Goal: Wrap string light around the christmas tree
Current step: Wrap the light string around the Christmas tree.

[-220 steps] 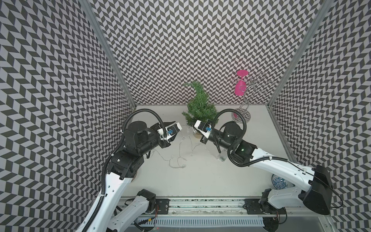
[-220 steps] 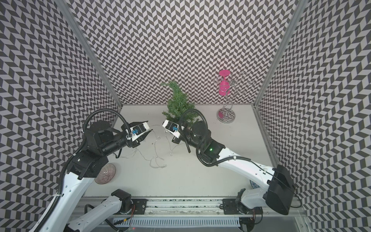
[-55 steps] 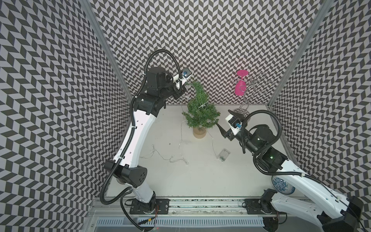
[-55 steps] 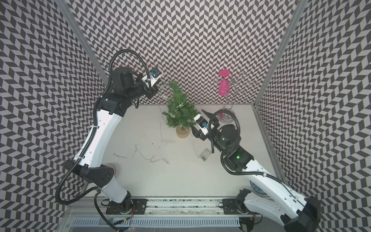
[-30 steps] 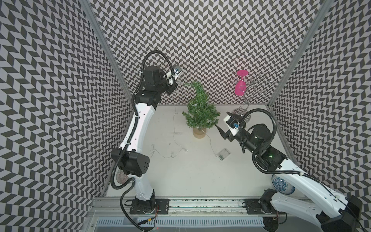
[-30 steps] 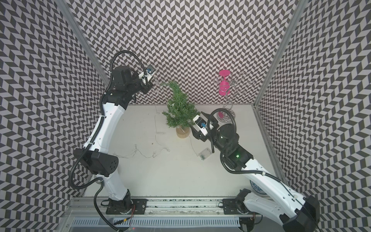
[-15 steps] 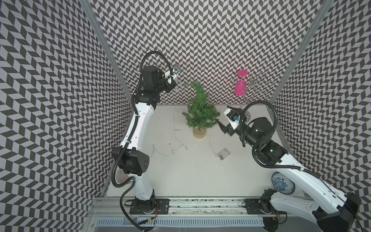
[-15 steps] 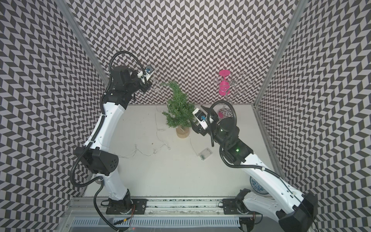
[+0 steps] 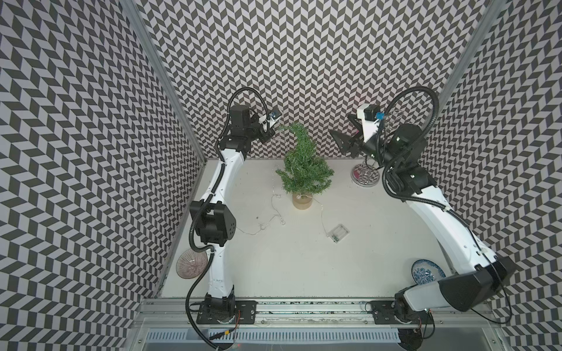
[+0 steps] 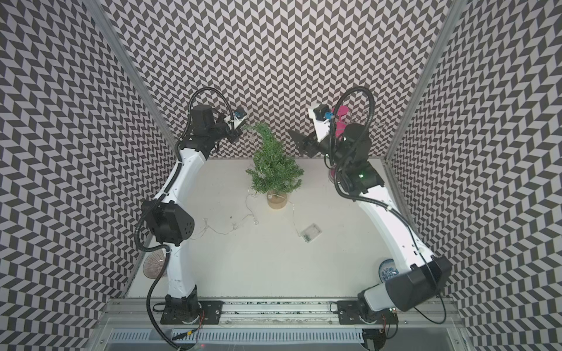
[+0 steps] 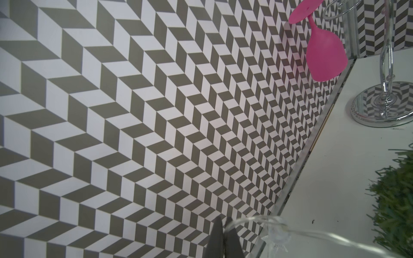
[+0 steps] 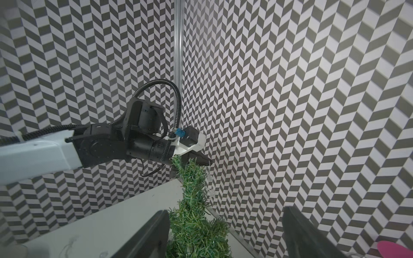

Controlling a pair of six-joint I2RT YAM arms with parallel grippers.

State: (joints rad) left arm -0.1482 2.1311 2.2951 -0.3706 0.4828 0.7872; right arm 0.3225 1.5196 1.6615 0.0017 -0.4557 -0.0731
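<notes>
The left tool (image 11: 223, 220), up beside the curled tip of the christmas tree (image 9: 304, 170), is pinched tight on the string light (image 11: 274, 232), whose wire hangs down past the branches to the desk (image 9: 304, 273). The right tool (image 9: 339, 124) gapes wide and empty on the tree's other side, near its top; the light's clear battery box (image 9: 338, 233) lies on the desk near the tan base

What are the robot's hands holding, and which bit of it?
The left gripper pinches the string light by its thin wire, beside a star. The open right gripper holds nothing.
</notes>
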